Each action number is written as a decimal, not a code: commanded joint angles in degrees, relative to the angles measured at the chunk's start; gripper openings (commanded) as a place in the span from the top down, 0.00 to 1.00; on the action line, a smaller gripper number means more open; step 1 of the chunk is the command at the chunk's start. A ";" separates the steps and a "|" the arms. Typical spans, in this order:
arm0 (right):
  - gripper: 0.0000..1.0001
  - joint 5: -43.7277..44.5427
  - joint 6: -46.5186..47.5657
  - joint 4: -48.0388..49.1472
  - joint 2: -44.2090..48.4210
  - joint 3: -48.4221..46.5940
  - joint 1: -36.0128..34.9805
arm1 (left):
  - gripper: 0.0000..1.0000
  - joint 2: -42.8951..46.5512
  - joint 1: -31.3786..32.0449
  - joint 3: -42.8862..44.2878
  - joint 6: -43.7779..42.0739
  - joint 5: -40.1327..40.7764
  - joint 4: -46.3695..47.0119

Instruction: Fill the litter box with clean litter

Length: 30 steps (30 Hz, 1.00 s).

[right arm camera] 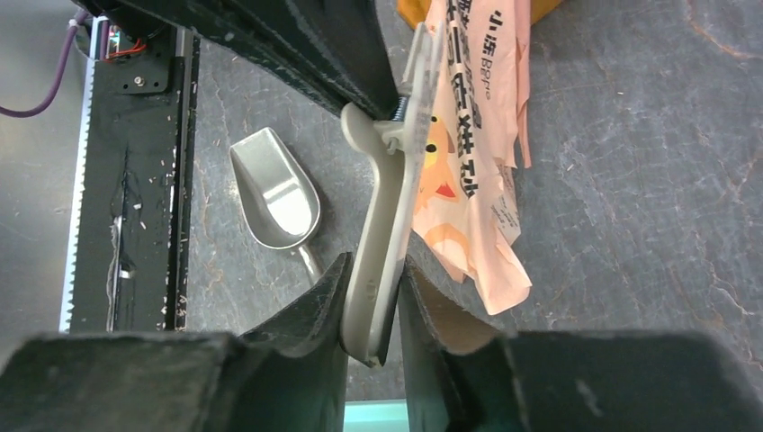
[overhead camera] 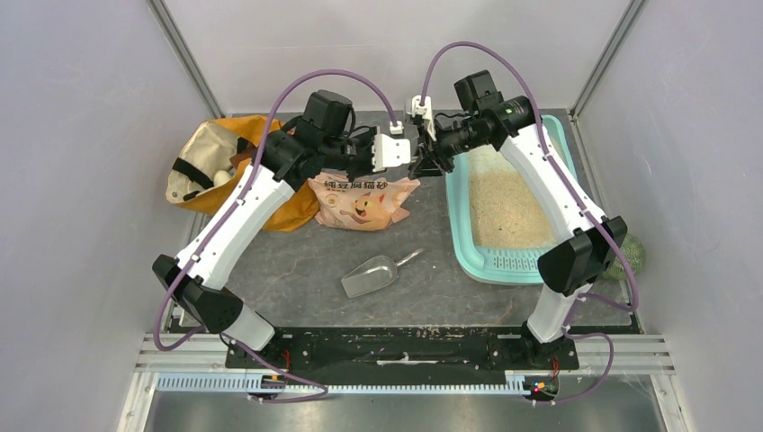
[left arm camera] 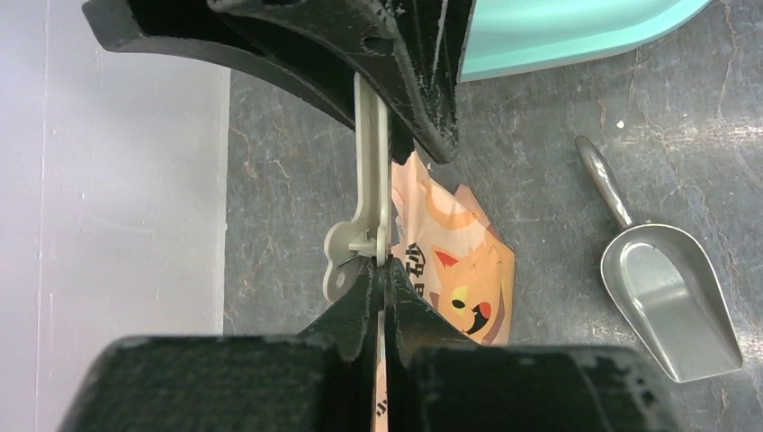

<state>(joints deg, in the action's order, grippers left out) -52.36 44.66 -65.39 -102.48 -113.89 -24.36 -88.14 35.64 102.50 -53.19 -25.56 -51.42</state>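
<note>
Grey tabletop [overhead camera: 297,261], peach pouch [overhead camera: 364,202] with Chinese lettering, right claw [right arm camera: 373,265] pinching clip [right arm camera: 396,180]

Litter box [overhead camera: 456,220]: large rectangular teal-green plastic tray, raised rim, pale interior, perforated lip at its near end, lying flat and lengthwise on the right side of the table; clean litter [overhead camera: 508,209]: fine pale beige granules, spread in a shallow layer over its floor.

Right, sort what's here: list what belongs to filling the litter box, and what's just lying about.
Job: teal plastic litter box; beige litter inside; silver metal scoop; peach-pink printed pouch; beige plastic clip between the grippers.
Lying about: orange fabric bag; green fuzzy object.
</note>
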 commanded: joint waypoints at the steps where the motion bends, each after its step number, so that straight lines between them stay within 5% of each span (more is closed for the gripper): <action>1: 0.75 -0.98 0.16 3.83 2.71 -0.02 -0.18 | 0.98 -0.23 0.66 2.51 0.63 0.74 0.90; 5: 0.94 -0.96 0.49 4.60 2.81 -0.08 -0.12 | 0.98 -0.62 0.74 3.06 1.04 1.14 0.57; 8: 1.00 -0.75 0.60 4.72 2.96 -0.05 -0.08 | 0.62 -0.09 0.17 2.97 5.80 3.65 3.17; 13: 1.00 -2.44 -6.49 11.14 3.50 -0.02 2.47 | 0.29 8.81 -9.76 -3.54 22.70 -9.33 18.61; 18: 1.00 -10.44 -15.40 20.64 5.08 0.51 5.71 | 0.25 13.05 -15.25 -9.38 23.71 -13.45 18.63; 22: 1.00 -16.31 -8.60 22.64 9.91 6.67 6.07 | 0.25 13.34 -16.52 -11.33 19.55 -13.53 18.11; 30: 1.00 -16.75 -11.18 35.65 17.03 18.49 5.96 | 0.33 9.81 -15.12 -7.96 14.82 -25.89 9.84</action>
<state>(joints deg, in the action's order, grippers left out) -66.22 34.54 -38.15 -87.66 -96.99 -18.28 -76.88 19.59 92.33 -34.76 -42.52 -37.19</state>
